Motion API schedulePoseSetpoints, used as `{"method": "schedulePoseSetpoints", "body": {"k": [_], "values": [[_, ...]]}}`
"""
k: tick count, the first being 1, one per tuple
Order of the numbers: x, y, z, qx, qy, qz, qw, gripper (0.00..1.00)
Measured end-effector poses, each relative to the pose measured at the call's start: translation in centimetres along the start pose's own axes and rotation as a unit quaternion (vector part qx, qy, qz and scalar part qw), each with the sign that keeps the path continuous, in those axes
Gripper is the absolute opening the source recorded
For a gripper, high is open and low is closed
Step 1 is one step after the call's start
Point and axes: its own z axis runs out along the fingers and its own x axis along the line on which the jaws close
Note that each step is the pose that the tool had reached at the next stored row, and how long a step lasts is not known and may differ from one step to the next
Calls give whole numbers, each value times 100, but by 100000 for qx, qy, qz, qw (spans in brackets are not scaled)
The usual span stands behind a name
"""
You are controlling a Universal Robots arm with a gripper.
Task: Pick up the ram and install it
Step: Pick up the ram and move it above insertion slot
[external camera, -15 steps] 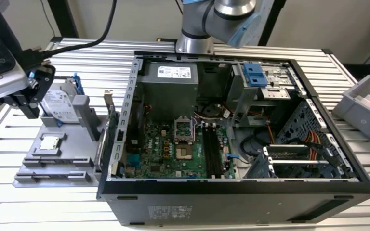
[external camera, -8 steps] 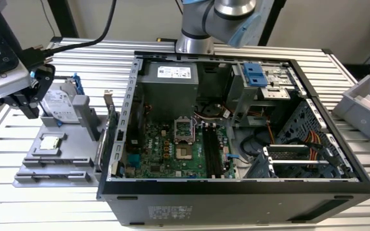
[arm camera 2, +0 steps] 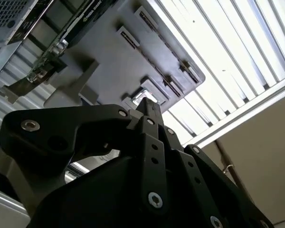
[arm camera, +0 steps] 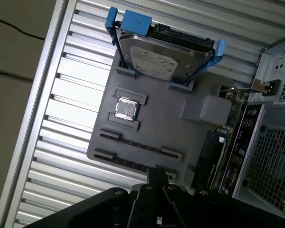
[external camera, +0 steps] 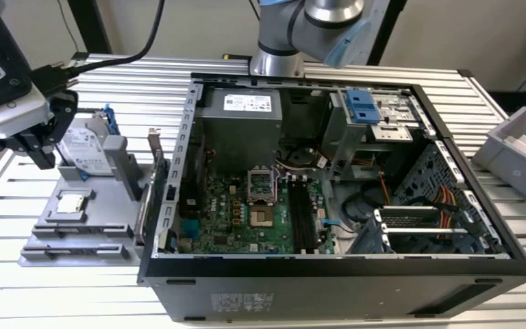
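Observation:
My gripper (external camera: pixel 38 155) hangs at the exterior view's left, above the grey fixture plate (external camera: pixel 107 205) and beside the hard drive (external camera: pixel 85 151). In both wrist views its black fingers (arm camera: pixel 156 175) press together at the tip (arm camera 2: pixel 149 107), with nothing between them. They point toward the plate's long slotted holders (arm camera: pixel 137 145). The ram is hidden or out of view. Dark memory slots (external camera: pixel 301 214) run along the motherboard (external camera: pixel 235 212) inside the open computer case (external camera: pixel 336 271).
A silver CPU chip (arm camera: pixel 126 109) lies on the plate, and an expansion card (external camera: pixel 156 175) stands at the plate's edge next to the case wall. A grey bin (external camera: pixel 523 154) sits at the exterior view's right. The ribbed metal table (external camera: pixel 62 295) lies under everything.

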Motion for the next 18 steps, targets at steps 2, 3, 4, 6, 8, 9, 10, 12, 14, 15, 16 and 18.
{"method": "schedulePoseSetpoints", "body": {"k": [2, 3, 4, 6, 8, 9, 10, 12, 14, 15, 16, 18], "values": [[0, 0, 0, -4, 21, -572, 99998, 0], [0, 0, 0, -6, 29, -860, 99996, 0], [0, 0, 0, -6, 41, -1137, 99994, 0], [0, 0, 0, -9, 60, -1672, 99986, 0], [0, 0, 0, -11, 79, -2216, 99975, 0], [0, 0, 0, -14, 91, -2523, 99968, 0], [0, 0, 0, -14, 100, -2808, 99961, 0], [0, 0, 0, -19, 125, -3526, 99938, 0], [0, 0, 0, -24, 152, -4293, 99908, 0], [0, 0, 0, -24, 165, -4662, 99891, 0], [0, 0, 0, -28, 181, -5072, 99871, 0], [0, 0, 0, -32, 222, -6178, 99809, 0]]}}
